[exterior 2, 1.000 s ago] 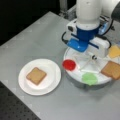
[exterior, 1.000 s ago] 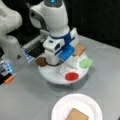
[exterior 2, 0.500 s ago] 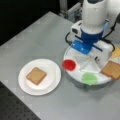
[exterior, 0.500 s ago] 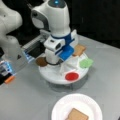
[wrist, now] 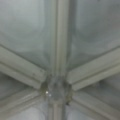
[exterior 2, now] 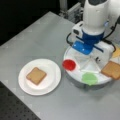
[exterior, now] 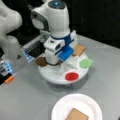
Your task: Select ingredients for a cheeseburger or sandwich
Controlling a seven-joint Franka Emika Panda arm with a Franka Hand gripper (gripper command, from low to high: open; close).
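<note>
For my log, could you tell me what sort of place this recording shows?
Probably a robotics lab bench, not a kitchen: a grey table against dark surroundings, a white divided tray of toy food, and a paper plate with one toast square. The arm hangs over the tray; its pincer is open.

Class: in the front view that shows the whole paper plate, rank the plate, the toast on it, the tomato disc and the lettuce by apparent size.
1. Plate
2. Toast
3. Lettuce and tomato: look alike, not ranked.
</note>
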